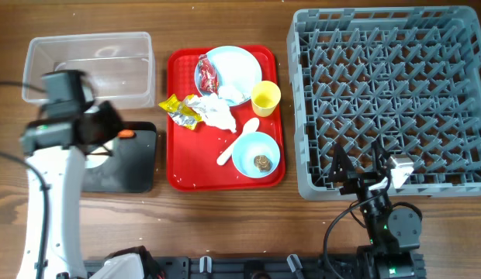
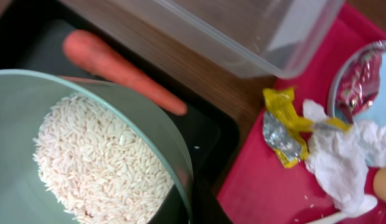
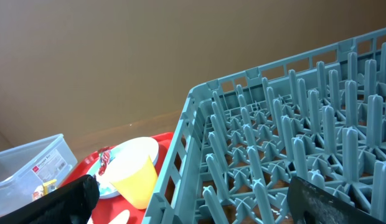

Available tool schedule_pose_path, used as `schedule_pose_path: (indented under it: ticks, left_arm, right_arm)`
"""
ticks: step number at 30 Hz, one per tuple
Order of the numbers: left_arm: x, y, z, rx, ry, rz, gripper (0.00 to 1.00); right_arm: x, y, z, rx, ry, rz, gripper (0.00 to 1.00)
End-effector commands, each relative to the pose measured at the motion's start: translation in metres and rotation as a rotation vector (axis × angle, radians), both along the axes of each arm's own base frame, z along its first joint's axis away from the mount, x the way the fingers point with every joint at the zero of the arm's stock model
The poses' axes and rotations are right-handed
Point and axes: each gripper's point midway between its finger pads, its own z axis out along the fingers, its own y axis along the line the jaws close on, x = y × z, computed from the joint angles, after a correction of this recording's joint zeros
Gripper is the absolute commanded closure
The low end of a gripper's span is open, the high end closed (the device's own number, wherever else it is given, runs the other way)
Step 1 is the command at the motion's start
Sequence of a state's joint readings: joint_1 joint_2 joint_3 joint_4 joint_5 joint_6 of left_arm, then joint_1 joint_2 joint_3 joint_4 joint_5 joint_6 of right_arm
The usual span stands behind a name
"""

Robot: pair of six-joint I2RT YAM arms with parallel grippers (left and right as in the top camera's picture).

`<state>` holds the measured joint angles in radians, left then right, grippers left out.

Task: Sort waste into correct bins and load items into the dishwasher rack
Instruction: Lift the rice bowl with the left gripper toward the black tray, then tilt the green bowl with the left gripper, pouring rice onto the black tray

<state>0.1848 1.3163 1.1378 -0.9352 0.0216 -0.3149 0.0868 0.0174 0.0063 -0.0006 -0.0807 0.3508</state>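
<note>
My left gripper is shut on the rim of the pale green bowl, which holds white rice and hangs over the black tray. An orange carrot lies in that tray. On the red tray are the light-blue plate with a red wrapper, a yellow cup, a tissue, a yellow wrapper, a white spoon and a blue bowl with a brown lump. My right gripper stands open and empty at the grey rack's front edge.
The clear tub stands behind the black tray, at the far left. The rack fills the right side of the table and has nothing in it. A few rice grains lie on the red tray near the tissue.
</note>
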Motion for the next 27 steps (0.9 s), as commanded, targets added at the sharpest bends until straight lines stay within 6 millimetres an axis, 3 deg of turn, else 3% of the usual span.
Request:
schedule_pose_path:
  ticks: [1,10,19,27]
  left_arm:
    - [-0.002,0.026,0.009,-0.158,-0.094,-0.002,0.96]
    - [-0.011,0.059,0.019,-0.279,-0.213,0.035,0.96]
    - [-0.012,0.068,-0.027,-0.294,-0.255,0.064,0.96]
    - [-0.009,0.065,-0.035,-0.331,-0.321,0.041,0.96]
  right_arm:
    - [0.0,-0.001,0.002,-0.006,-0.01,-0.008,0.0]
    - [0.0,-0.001,0.002,-0.007,-0.01,-0.008,0.0]
    - [0.0,-0.001,0.002,-0.006,-0.01,-0.008,0.0]
    - [0.0,-0.001,0.002,-0.007,-0.01,-0.008,0.0]
